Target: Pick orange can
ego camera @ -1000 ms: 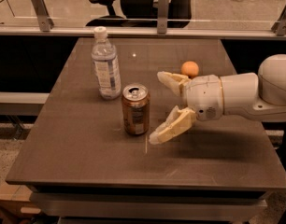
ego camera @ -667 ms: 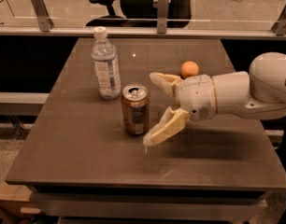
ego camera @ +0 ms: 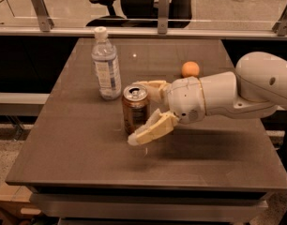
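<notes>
The orange can stands upright near the middle of the dark table, brown-orange with a silver top and pull-tab. My gripper reaches in from the right on a white arm. Its two cream fingers are open and straddle the can: one fingertip lies in front of the can near its base, the other finger passes behind the can's top. I cannot tell whether either finger touches the can.
A clear water bottle with a white cap stands just behind and left of the can. A small round orange fruit sits behind the arm. A railing and an office chair lie beyond the table's far edge.
The arm has moved left toward the can. The open fingers, earlier just right of the can, now reach around it. The can, bottle and fruit have not moved.
</notes>
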Tool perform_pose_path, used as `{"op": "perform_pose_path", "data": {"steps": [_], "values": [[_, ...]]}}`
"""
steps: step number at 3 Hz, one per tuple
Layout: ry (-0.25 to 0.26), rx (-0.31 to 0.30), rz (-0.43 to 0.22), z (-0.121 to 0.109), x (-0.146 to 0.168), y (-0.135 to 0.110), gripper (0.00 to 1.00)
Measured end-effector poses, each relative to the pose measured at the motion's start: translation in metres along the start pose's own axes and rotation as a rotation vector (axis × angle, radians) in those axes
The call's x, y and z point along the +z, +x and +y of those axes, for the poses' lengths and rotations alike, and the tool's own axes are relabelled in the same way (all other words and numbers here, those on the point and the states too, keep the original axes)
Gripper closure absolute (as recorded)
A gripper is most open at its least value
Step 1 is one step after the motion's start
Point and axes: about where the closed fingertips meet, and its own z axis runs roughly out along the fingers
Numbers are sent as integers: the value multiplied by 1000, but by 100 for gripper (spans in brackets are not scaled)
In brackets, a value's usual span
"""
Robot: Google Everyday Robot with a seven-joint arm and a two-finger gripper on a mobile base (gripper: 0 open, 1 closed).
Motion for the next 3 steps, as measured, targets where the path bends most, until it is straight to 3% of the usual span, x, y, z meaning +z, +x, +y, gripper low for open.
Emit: {"op": "perform_pose_path", "data": {"steps": [3], "values": [[-8, -12, 4, 4, 4, -6, 87]]}}
